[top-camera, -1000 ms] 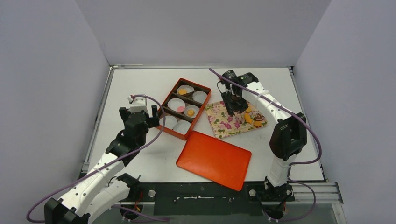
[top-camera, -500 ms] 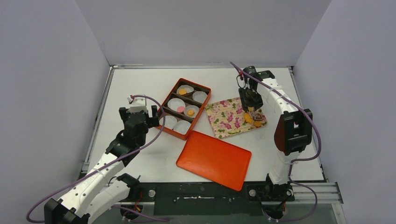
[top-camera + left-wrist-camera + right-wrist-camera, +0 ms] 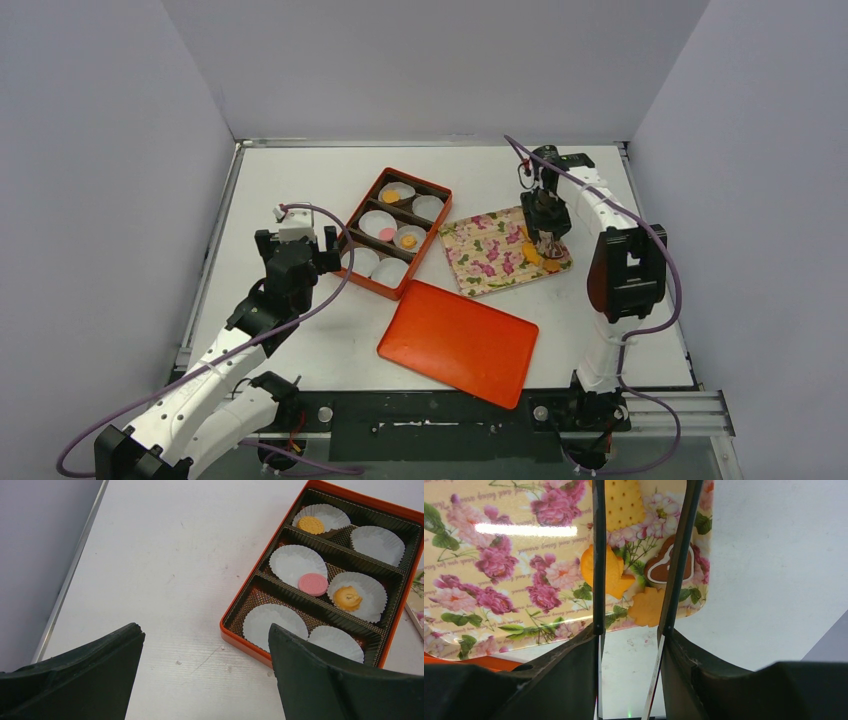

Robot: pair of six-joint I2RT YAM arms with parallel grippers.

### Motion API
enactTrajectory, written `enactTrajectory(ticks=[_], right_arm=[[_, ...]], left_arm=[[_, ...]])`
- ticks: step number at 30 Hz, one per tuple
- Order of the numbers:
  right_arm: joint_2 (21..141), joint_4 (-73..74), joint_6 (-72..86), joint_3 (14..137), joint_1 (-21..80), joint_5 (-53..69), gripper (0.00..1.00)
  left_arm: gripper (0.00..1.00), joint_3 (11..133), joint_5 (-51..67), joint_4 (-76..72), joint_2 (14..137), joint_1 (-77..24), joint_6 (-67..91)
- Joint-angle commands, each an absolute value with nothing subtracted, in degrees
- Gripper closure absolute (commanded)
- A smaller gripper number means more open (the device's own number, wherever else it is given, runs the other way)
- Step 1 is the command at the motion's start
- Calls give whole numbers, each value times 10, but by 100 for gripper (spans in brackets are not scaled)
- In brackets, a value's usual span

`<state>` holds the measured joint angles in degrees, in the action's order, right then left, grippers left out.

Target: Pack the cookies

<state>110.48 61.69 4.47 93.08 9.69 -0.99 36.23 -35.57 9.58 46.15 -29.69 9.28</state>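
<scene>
1. Two black grippers are in your view. Your left gripper [image 3: 204, 630] has its fingers wide apart, with nothing between them. It hangs just beside the left side of the orange box of white paper cups [image 3: 231, 630], right where it was a second ago.
2. Your right gripper [image 3: 549, 243] has moved. A second ago it hung over the middle of the flowery square tray [image 3: 480, 255]. Now it points down over the tray's right end.
3. Its thin fingers [image 3: 598, 555] stand partly apart and hold nothing.
4. Four small cookies lie on that end of the tray. You can see a dark brown heart cookie [image 3: 671, 565] partly behind one finger, and an orange cookie [image 3: 613, 572] partly behind the other. A pale yellow biscuit [image 3: 624, 502] and a yellow cookie [image 3: 646, 607] at the tray's edge show between the fingers.
5. Three cookies are in the box, as before. They are a round yellow cookie [image 3: 310, 525], a pink round cookie [image 3: 313, 584] at a cup's edge, and an orange-yellow cookie [image 3: 348, 597].
6. The flat orange lid [image 3: 458, 340] has not moved on the white table [image 3: 300, 180].
</scene>
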Motion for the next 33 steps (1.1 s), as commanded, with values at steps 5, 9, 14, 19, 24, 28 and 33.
enactTrajectory(ticks=[5,9,14,19,24,28,33], right_arm=[[1121,594,34,934,86,-4,57],[1132,592,32,940,86,-4,57],[1144,588,29,947,86,12,57],[1149,590,28,959,85,11,61],[1137,600,28,968,87,11,72],[1118,607,29,967,92,11,76],[1093,621,32,972,113,7,78]], left_arm=[[7,362,-359,66,459,-299,85],[7,362,-359,65,458,-299,85],[7,362,-359,65,459,-299,85],[7,362,-359,65,459,-299,85],[7,362,-358,66,459,-299,85],[7,362,-357,64,460,-299,85],[7,362,-355,64,459,-299,85]])
